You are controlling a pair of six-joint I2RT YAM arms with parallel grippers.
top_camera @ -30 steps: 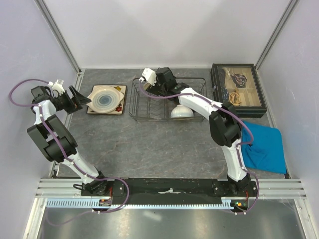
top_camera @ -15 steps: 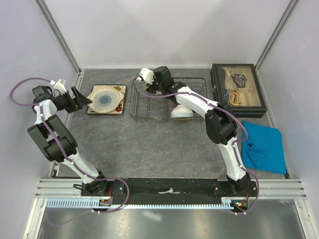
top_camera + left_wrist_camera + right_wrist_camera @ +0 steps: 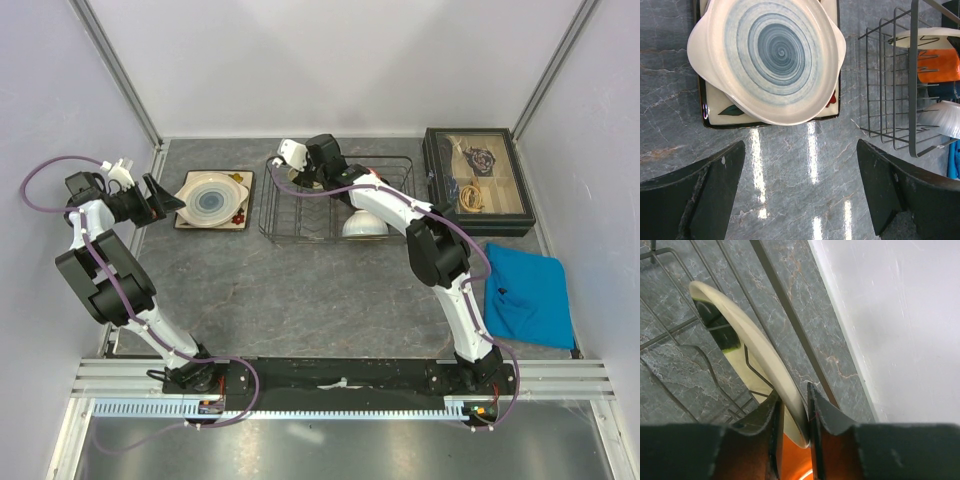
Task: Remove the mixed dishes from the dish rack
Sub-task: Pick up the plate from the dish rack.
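Grey marble-look desk (image 3: 300, 290), pale walls on three sides.

Top view: the dish rack (image 3: 300, 238) sits back centre. The square cream plate (image 3: 238, 217) lies on the desk to its left with the round pale plate (image 3: 210, 198) stacked on it, so those two are out. The white bowl (image 3: 364, 225) is in the rack. The right arm reaches into the rack's back left corner. The left jaws hover just left of the plate stack. The black glass-lidded box (image 3: 477, 180) and blue cloth (image 3: 528, 295) lie to the right, not part of the job.

Left wrist: left jaws wide open, nothing between them, over bare desk beside the stack. At the frame's right edge the rack holds the cream bowl (image 3: 925, 37), the orange cup (image 3: 937, 67) and what looks like a sliver of the dark blue mug (image 3: 944, 90).

Right wrist: right jaws closed down to a narrow gap, pinching the cream bowl's rim, orange cup right behind it. The bowl is among the wires, apparently not lifted yet.

My read: two of six unloaded, four left, bowl pick in hand. No brands, labels or writing legible in any view.
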